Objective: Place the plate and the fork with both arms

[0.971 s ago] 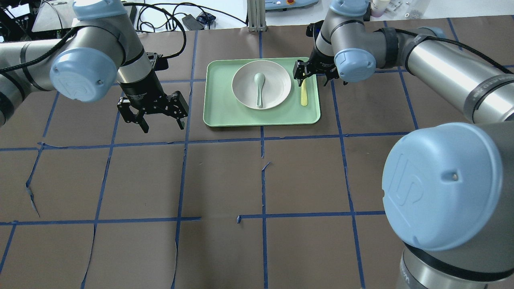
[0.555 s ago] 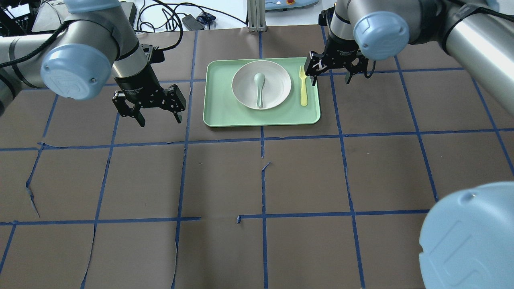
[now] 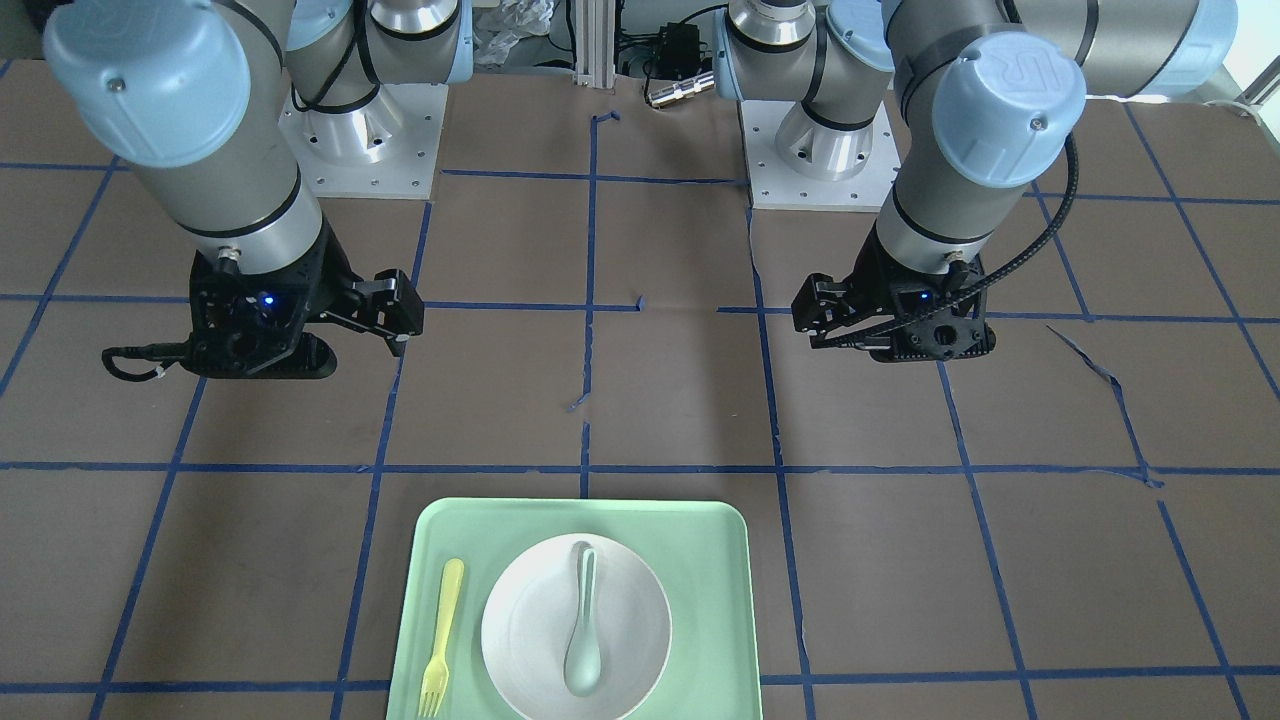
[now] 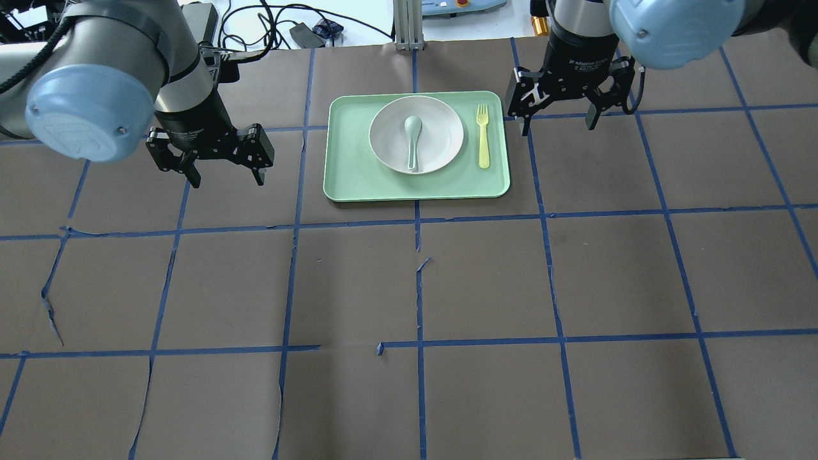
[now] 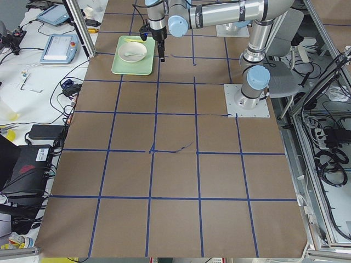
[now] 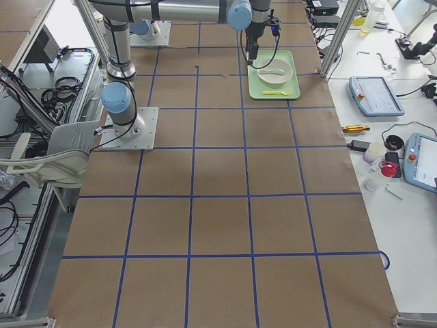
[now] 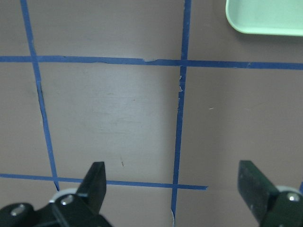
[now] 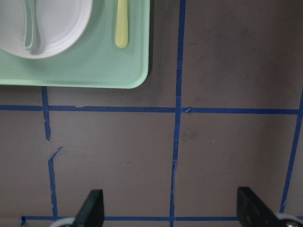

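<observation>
Tray (image 4: 345,185) holding plate (image 4: 441,137) with spoon (image 4: 413,140) inside, fork (image 4: 483,137) beside it, left gripper (image 4: 227,179) and right gripper (image 4: 558,126) flanking, fingers spread, empty

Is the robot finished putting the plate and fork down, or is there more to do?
It looks finished. The plate sits on the green tray, a spoon in it, and the fork lies on the tray beside it. Nothing is in hand: the left claw and right claw hang open and empty, either side of the tray. Nothing seems left.
</observation>
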Robot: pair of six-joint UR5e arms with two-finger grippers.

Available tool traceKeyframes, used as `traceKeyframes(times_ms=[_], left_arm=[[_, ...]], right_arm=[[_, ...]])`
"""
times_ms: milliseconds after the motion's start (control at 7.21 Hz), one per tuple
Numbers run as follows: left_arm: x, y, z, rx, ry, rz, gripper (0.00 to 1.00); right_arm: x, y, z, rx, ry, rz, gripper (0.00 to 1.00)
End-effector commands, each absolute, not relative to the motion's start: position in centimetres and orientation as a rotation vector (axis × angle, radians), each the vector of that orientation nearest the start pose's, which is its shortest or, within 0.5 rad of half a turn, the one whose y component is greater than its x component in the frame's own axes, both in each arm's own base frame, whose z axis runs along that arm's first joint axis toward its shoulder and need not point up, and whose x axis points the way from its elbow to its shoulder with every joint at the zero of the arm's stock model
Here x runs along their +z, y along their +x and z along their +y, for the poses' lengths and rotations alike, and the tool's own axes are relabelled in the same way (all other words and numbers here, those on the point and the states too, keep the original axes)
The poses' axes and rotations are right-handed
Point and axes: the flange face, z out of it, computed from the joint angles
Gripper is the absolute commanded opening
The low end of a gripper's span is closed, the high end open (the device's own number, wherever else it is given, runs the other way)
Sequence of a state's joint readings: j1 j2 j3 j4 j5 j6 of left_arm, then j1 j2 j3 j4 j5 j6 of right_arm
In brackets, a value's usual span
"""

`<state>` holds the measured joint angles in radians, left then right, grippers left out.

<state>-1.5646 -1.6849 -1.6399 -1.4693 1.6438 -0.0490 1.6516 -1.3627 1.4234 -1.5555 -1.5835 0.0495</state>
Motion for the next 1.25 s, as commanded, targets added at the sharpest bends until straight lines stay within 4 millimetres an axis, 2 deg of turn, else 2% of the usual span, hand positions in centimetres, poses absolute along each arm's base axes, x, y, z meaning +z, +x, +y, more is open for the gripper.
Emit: traceKeyframes(times_ms=[0, 416, 832, 1109], left_arm=[[42.0, -13.2, -52.8, 0.073, -0.084, 3.139, 1.00], [42.4, -14.8, -51.7, 0.107, -0.038, 3.127, 1.00], [43.1, -14.8, -50.8, 0.119, -0.035, 3.122, 1.00], [42.6, -14.5, -50.9, 0.118, -0.031, 3.092, 1.00]], right_arm=[[45.7, 18.9, -54.8, 0.121, -0.036, 3.135, 1.00], [45.5, 19.1, -54.7, 0.124, -0.031, 3.135, 1.00], [45.5, 19.1, -54.7, 0.114, -0.028, 3.135, 1.00], [45.8, 19.2, -54.8, 0.107, -0.031, 3.132, 1.00]])
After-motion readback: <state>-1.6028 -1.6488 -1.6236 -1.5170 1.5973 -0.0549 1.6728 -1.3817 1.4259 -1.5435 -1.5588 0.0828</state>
